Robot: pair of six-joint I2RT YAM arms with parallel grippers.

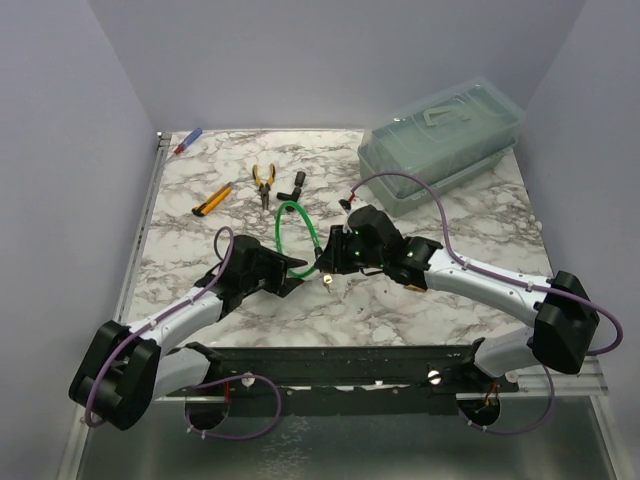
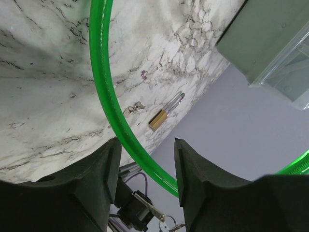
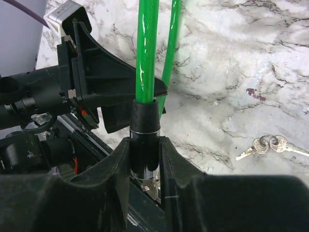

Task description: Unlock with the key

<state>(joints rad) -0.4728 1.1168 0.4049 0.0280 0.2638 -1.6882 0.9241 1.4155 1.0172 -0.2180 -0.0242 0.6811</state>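
A bright-green cable [image 1: 290, 225] loops above the marble table between my grippers. My right gripper [image 1: 332, 258] is shut on the black lock barrel [image 3: 146, 130] at the cable's end and holds it off the table. The small silver key [image 2: 153, 209] sticks out of that barrel with a ring of keys on it; it also shows in the top view [image 1: 328, 283]. My left gripper [image 1: 290, 268] is open, with the green cable [image 2: 108, 111] passing between its fingers [image 2: 101, 169]. A brass padlock [image 2: 159, 118] lies on the table beyond.
Orange-handled pliers [image 1: 263, 183], a yellow utility knife [image 1: 212, 200], a black L-shaped tool [image 1: 293, 186] and a pen [image 1: 188, 142] lie at the back left. A clear lidded box [image 1: 440, 140] stands at the back right. Loose keys [image 3: 268, 145] lie on the marble.
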